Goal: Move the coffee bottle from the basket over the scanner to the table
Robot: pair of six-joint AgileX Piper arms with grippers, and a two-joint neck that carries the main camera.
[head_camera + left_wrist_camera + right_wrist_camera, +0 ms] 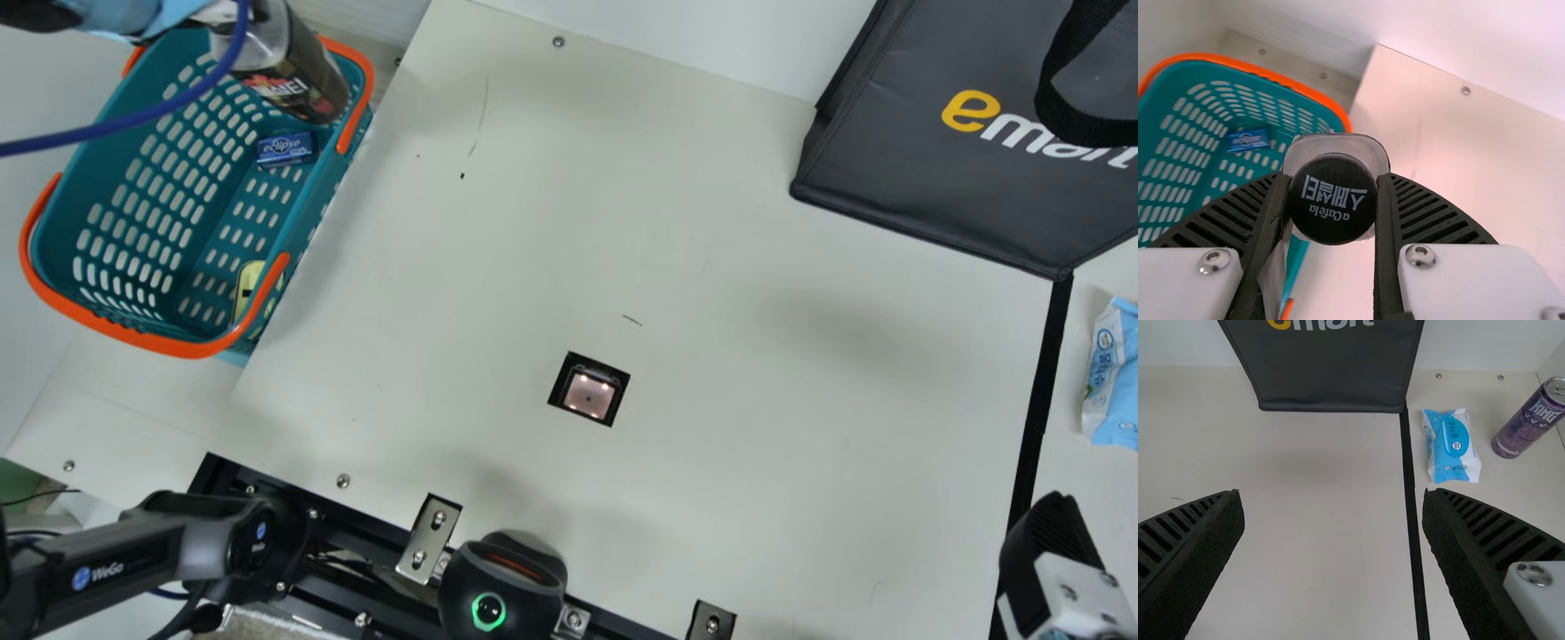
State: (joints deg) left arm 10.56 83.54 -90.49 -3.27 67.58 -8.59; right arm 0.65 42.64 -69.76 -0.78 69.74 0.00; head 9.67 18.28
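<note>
Cream table (711, 267), bag (889, 142), basket (169, 345), left end effector (216, 12) gripping coffee bottle (311, 80), right one (1052, 542) wide

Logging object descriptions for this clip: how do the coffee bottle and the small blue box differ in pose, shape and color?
1. The coffee bottle is gripped by the left gripper; the small blue box lies ungripped in the basket.
2. The coffee bottle is long and rounded, with a black cap; the small blue box is flat and rectangular.
3. The coffee bottle is mostly dark, the small blue box blue.
Shared: both carry pale lettering.
</note>
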